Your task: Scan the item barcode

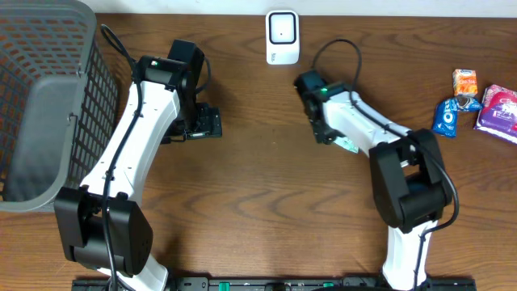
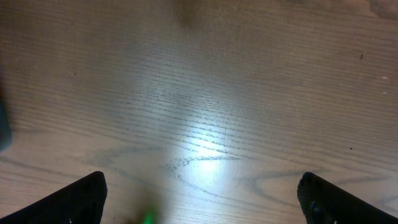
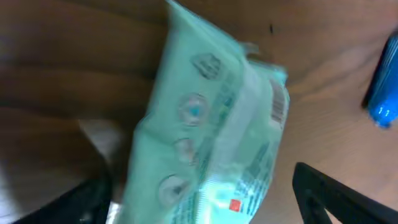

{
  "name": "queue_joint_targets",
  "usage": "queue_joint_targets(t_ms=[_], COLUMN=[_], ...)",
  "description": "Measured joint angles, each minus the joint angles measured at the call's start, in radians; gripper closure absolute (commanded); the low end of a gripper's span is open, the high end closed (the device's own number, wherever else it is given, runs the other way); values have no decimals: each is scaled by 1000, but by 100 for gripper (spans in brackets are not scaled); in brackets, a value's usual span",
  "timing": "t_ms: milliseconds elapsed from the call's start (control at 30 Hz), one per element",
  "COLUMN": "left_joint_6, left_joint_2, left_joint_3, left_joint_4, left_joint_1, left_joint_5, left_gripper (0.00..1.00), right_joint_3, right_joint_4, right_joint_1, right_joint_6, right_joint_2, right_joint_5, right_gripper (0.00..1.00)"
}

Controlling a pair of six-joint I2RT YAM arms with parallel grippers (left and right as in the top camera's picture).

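Our right gripper (image 3: 198, 186) stands released, its two dark fingers (image 3: 339, 196) spread wide on either side of the pale green packet (image 3: 211, 124). The finger on the right of the wrist view is plainly clear of the packet. The other one sits close against the packet's lower edge, and we cannot tell whether it touches. The packet lies slanted across that view on the brown wood table (image 1: 266, 202), printed side up, though the print is too blurred for us to read. Beyond it, at the right edge of the wrist view, we see part of a blue wrapper (image 3: 382, 93). From overhead, only a sliver of the packet shows beneath the right wrist, near the middle of the table. It lies below and to the right of the white scanner (image 1: 282, 36), which stands at the far edge. Our left gripper (image 2: 202, 183) is also spread fully apart, with only bare, glossy wood between its fingers, holding nothing. It hovers left of centre, well apart from the packet. A grey mesh basket (image 1: 40, 105) fills the far left corner. At the right edge we see an orange snack (image 1: 464, 82), a blue snack pack (image 1: 447, 117) and a purple pack (image 1: 499, 109) clustered together.
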Motion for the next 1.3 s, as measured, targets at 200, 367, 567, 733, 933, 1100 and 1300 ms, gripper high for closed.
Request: queue_joint_targets(t_ms=[200, 367, 567, 733, 933, 1100, 1300], left_joint_6=[0, 0, 0, 0, 0, 0, 0], left_joint_2=[0, 0, 0, 0, 0, 0, 0], left_joint_3=[0, 0, 0, 0, 0, 0, 0], left_joint_4=[0, 0, 0, 0, 0, 1, 0], left_joint_1=[0, 0, 0, 0, 0, 0, 0], left_joint_5=[0, 0, 0, 0, 0, 0, 0], left_gripper=[2, 2, 2, 2, 2, 2, 2], right_joint_3=[-45, -40, 87, 249, 224, -96, -229], right_joint_4=[24, 19, -91, -127, -63, 359, 487], right_joint_1=[-25, -30, -58, -125, -237, -282, -396], right_joint_6=[10, 9, -15, -124, -227, -71, 39], right_joint_2=[-8, -19, -18, -18, -18, -18, -14], right_joint_5=[-8, -28, -311, -808, -1300, -1548, -1604], right_gripper=[99, 99, 99, 99, 99, 95, 48])
